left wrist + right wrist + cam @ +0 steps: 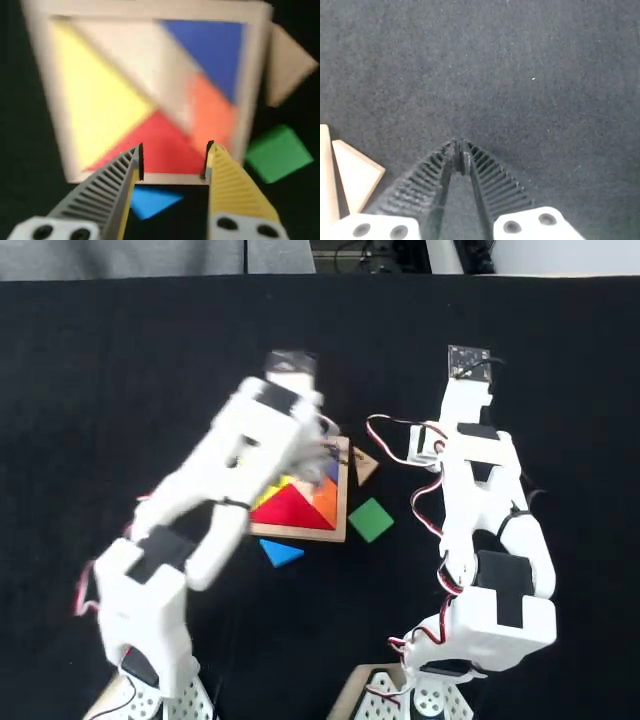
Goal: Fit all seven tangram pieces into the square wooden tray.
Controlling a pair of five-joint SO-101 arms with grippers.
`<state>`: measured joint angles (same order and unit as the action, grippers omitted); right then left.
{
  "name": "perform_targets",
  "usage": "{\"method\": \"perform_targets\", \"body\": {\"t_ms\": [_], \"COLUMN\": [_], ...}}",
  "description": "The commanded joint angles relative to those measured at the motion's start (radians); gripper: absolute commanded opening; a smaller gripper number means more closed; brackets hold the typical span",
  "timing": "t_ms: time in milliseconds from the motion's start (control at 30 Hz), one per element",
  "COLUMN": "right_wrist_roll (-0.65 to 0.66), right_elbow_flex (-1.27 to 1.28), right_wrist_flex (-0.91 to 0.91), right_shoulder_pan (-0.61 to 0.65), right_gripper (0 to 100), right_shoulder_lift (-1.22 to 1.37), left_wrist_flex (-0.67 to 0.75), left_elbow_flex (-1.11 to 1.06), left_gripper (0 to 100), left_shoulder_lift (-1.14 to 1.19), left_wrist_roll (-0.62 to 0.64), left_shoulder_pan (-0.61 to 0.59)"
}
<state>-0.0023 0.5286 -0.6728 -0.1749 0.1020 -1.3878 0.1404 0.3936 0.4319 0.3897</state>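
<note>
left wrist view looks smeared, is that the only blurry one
Left wrist view: the tray and its pieces are smeared, while the left pincer is crisp. High view: the left arm over the tray is blurred, the right arm sharp. Right wrist view: sharp throughout.

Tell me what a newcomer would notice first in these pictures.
The tray in mid-table stands out, its yellow piece and red piece bright against the black cloth, with the left end effector open over it. Outside it lie a green square and a wooden triangle on one side, and a blue triangle on the side nearer the arm bases.
</note>
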Motion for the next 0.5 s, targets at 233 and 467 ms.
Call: {"method": "perform_targets", "body": {"t_ms": [233,467], "right_wrist_roll": [0.000,0.000], "right_elbow_flex": [-0.064,-0.062], "right_wrist_flex": [0.000,0.000], "right_shoulder_pan": [0.015,0.009], "right_gripper": [1.1,1.1], "right_shoulder_lift": [-0.013,-0.012], "left_wrist_flex": [-0.106,0.086], "left_elbow_flex": [-0.242,-0.642], "left_gripper": [21,14], "left_shoulder_lift": [-0.371,-0.764], "left_wrist_roll": [-0.370,-0.548], "left_shoulder_pan": [-0.309,-0.254]}}
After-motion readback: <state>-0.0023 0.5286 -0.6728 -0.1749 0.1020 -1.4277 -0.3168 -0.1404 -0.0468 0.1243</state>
